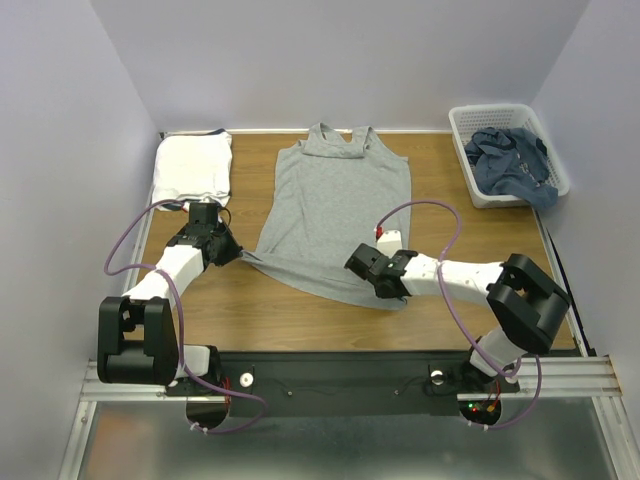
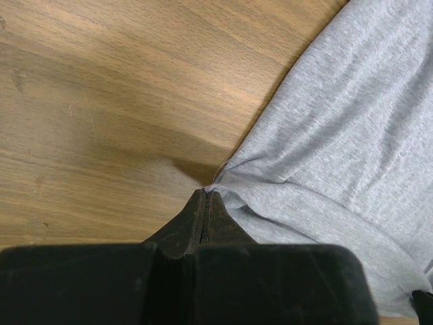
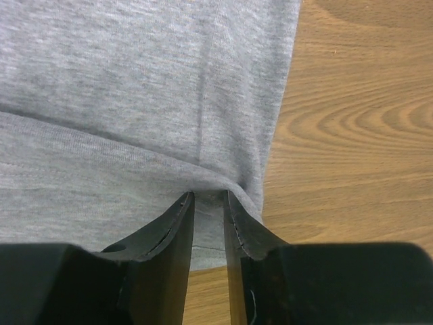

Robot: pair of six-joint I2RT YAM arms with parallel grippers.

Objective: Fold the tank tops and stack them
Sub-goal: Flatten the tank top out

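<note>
A heather grey tank top (image 1: 335,200) lies spread flat mid-table, straps at the far end. My left gripper (image 1: 240,256) is shut on its near left hem corner; in the left wrist view the gripper (image 2: 206,191) pinches a point of grey cloth (image 2: 338,135) just above the wood. My right gripper (image 1: 360,268) sits at the near right hem. In the right wrist view the gripper (image 3: 208,195) has its jaws a narrow gap apart, the grey cloth (image 3: 135,81) under and between them, a fold bunched against the tips. A folded white tank top (image 1: 193,166) lies far left.
A white lattice basket (image 1: 490,110) at the far right holds crumpled dusty blue tops (image 1: 510,160). The wooden table (image 1: 260,310) is walled at the back and on both sides. Purple cables loop off both arms.
</note>
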